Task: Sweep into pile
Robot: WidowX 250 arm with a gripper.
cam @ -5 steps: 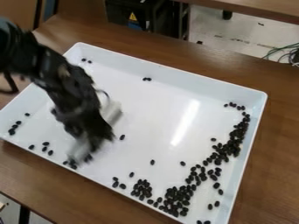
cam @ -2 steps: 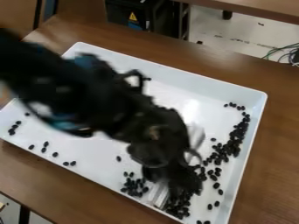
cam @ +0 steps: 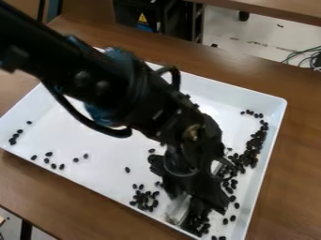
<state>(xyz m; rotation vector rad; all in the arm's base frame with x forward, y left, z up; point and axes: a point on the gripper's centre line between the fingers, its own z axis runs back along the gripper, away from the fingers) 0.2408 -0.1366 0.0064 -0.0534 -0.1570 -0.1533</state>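
Brown bench (cam: 188,51) carries a white tray (cam: 81,140) of dark beans (cam: 254,150); black robot arm (cam: 106,84) reaches over it

The bench spreads across most of the view, and the shallow tray lies on it at a slant, its lower right corner cut off by the bottom edge. Coming in from the upper left, the arm slants down across the tray and hides part of its middle. Behind the bench are pale floor (cam: 232,33), a black box (cam: 125,11) and another wooden surface (cam: 282,9).

The pincer (cam: 199,194) hangs low in the lower right part of the tray, among the beans. Whether it is open or closed cannot be told. A pale piece shows on either side of it; what these are is unclear.

The beans lie inside the tray. The longest band runs down beside the right wall, dense in the middle and thinner at the top. More crowd the pincer's lower side, near the tray's lower wall. Just left of the pincer is a smaller, looser cluster. A sparse row lies further left along the lower wall, and a few sit close together near the left corner. Two single beans lie apart between the row and the pincer.
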